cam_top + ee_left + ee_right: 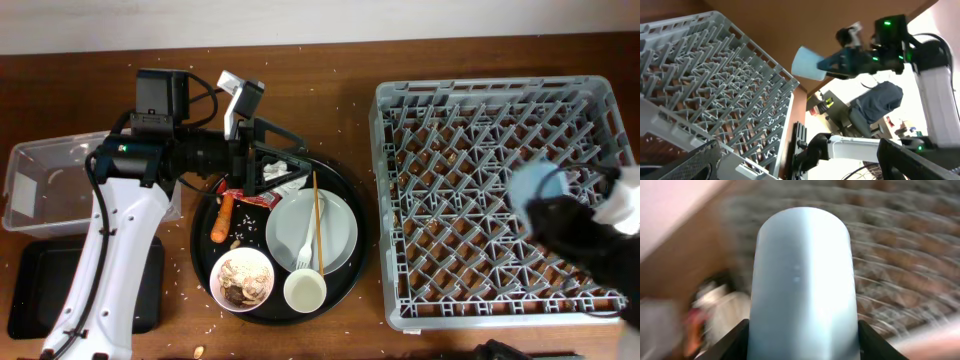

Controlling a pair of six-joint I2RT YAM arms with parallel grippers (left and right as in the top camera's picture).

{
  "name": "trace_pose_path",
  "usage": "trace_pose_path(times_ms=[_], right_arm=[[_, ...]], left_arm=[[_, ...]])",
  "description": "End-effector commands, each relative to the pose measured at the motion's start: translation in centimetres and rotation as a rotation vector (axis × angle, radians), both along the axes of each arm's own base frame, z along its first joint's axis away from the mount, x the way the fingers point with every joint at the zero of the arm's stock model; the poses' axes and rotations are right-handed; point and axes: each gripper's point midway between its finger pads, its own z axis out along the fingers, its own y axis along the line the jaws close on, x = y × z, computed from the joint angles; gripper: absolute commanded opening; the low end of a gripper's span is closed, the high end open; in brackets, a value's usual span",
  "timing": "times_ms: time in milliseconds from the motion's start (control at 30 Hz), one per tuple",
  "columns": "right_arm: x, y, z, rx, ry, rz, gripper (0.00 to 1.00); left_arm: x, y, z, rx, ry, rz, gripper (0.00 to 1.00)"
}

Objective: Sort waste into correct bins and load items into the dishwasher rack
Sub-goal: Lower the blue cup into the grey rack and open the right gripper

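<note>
Light-blue cup (802, 280) is hanging over the right half of the dishwasher rack (400, 300), clear of the pegs. The right hand (802, 326) is clamping it, one finger on each flank. The cup is looking pale, matte and smooth-walled.

Its long axis is running in line with the fingers, straight out from the wrist. Seen side-on, it is tapering toward the hand, with the wider end pointing away. No view is showing whether that end is the mouth.

- Right wrist camera: giving the cup close up, with everything behind it smeared to a grey haze.
- Overhead: reducing the cup to a soft blue blur, but placing it over the rack.
- Left wrist camera: alone in showing the cup in profile, with the right arm behind it.

The left hand (285, 160) is hanging open high above the back of the round black tray (350, 275), fingers either side of the crumpled white tissue (275, 168) only as seen from overhead. They are not touching it.

Also lying on that tray:
- red foil wrapper (250, 196)
- carrot-like piece (221, 220)
- white plate (335, 235), with chopsticks (316, 205) and fork (303, 258) across it
- white bowl (243, 278), holding brown scraps
- small white cup (305, 290)

The clear tub (40, 180) and the shallow black tray (40, 290) are sitting at the left of the worktop (60, 90).
</note>
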Motion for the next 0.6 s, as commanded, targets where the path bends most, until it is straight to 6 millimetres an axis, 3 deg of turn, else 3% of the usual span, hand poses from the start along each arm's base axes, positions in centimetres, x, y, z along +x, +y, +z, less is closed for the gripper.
trace_pose_path(times_ms=[0, 100, 167, 267, 300, 367, 467, 500, 533, 567], right_arm=[[-1.1, -7.0, -4.3, -0.091, 0.284, -0.278, 0.45], [-0.2, -10.4, -9.3, -0.034, 0.514, -0.342, 0.45], [-0.1, -11.1, -11.4, 0.012, 0.591, -0.347, 0.47], [-0.4, -10.7, -13.2, 0.075, 0.689, -0.323, 0.70], [0.0, -10.4, -12.9, 0.088, 0.667, -0.310, 0.75], [1.2, -9.6, -10.6, 0.121, 0.574, -0.277, 0.77], [3.5, -7.1, -3.7, 0.108, 0.313, -0.152, 0.79], [4.5, -4.7, -0.9, 0.098, 0.185, -0.028, 0.78], [5.0, -1.0, 2.5, 0.082, 0.024, 0.121, 0.78], [4.8, 0.8, 3.9, 0.067, -0.037, 0.179, 0.79]], left_arm=[[0.2, 0.1, -0.2, 0.012, -0.011, 0.011, 0.99], [0.2, 0.1, -0.2, 0.012, -0.010, 0.010, 0.99], [0.2, 0.1, -0.2, 0.012, -0.010, 0.010, 0.99], [0.8, 0.3, -1.0, 0.060, -0.010, 0.048, 0.99], [1.2, 0.4, -1.7, 0.096, -0.003, 0.075, 0.99], [1.5, 0.8, -3.0, 0.166, 0.033, 0.119, 0.99], [1.8, 2.1, -6.3, 0.338, 0.113, 0.209, 0.96], [1.7, 2.7, -8.3, 0.460, 0.139, 0.252, 0.89], [1.2, 3.9, -11.0, 0.648, 0.197, 0.315, 0.75], [0.4, 4.9, -12.8, 0.792, 0.238, 0.356, 0.71]])
